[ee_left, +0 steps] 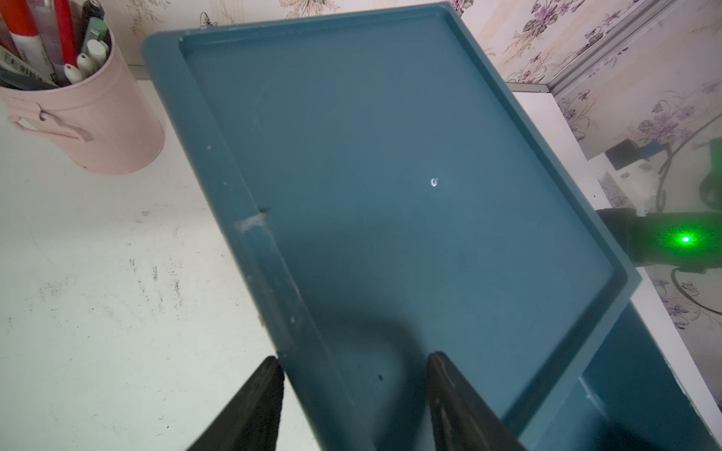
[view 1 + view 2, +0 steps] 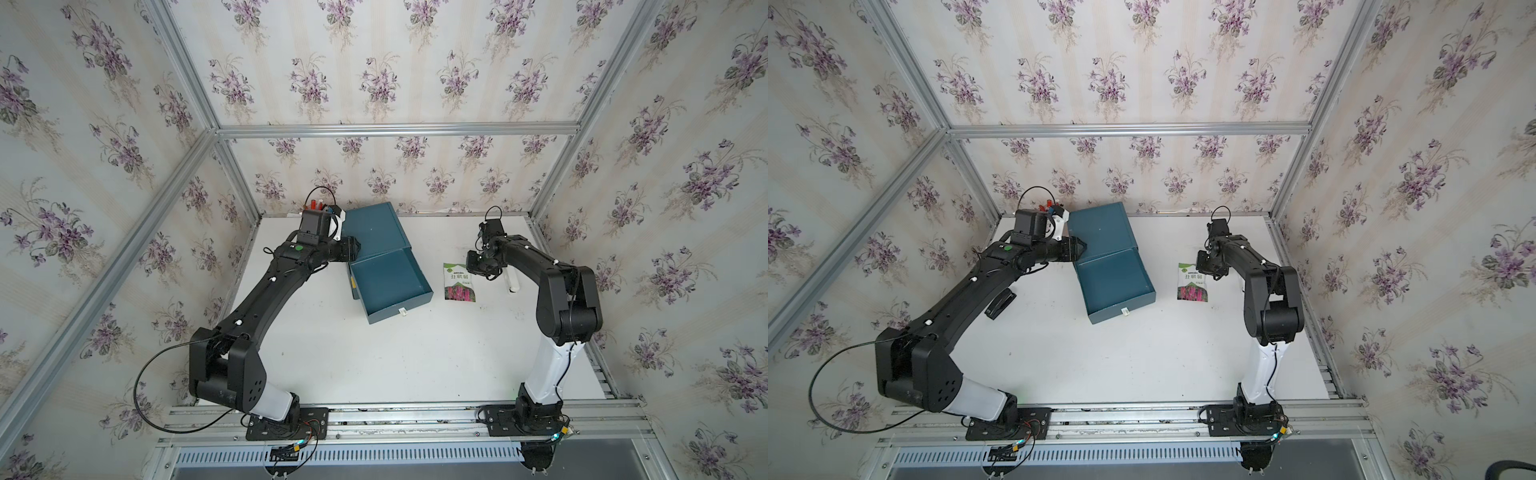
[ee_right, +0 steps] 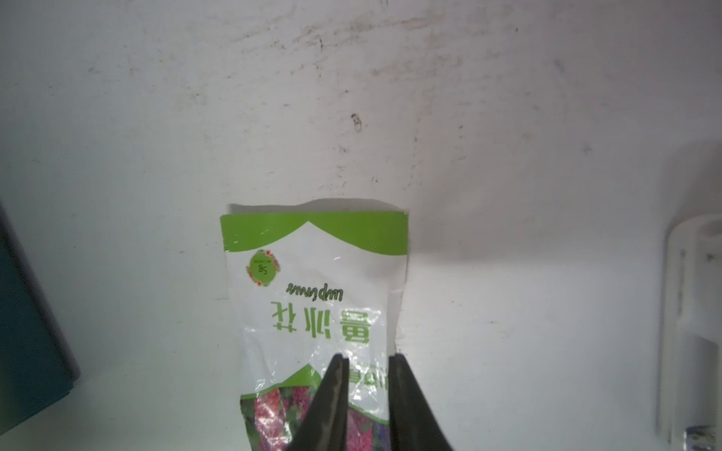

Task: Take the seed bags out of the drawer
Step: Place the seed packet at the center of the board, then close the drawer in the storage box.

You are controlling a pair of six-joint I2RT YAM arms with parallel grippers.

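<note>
— Lying flat on the table [image 2: 374, 353], a seed bag [image 2: 459, 282] sits at three o'clock from the open drawer [image 2: 386, 276], we note.
— We see the right gripper [image 3: 369, 359] narrowly parted above it, released; the left gripper [image 1: 355, 363] clamps the cabinet [image 1: 390, 175] rim.

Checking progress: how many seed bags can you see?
1: a seed bag lies flat on the table beside the open drawer, under the right gripper; others could hide under it.

Purple-flowered wallpaper [image 2: 374, 62] and aluminium framing [image 2: 395, 131] enclose a scuffed white tabletop [image 2: 374, 365].
</note>
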